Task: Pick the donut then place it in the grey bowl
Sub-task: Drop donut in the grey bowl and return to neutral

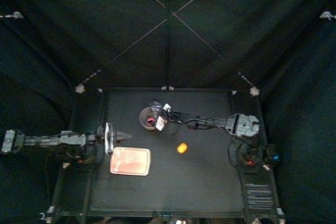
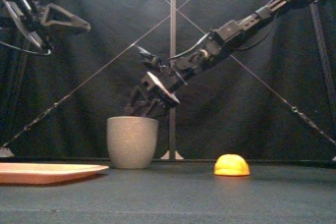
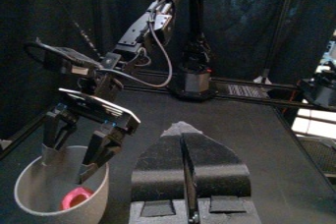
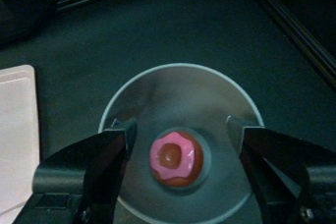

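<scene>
Fingers (image 4: 108, 155) of the right gripper (image 4: 180, 128) stand wide apart, holding nothing, poised just above the mouth of the grey speckled cup (image 2: 132, 141). The pink donut (image 4: 175, 159) lies flat on the cup's bottom, between the two fingers from above but touched by neither. At the table's left side the left gripper (image 3: 183, 135) rests with its jaws pressed together, empty. A flat pink tray (image 2: 46, 173) and a small orange toy (image 2: 231, 165) sit on the table nearby.
</scene>
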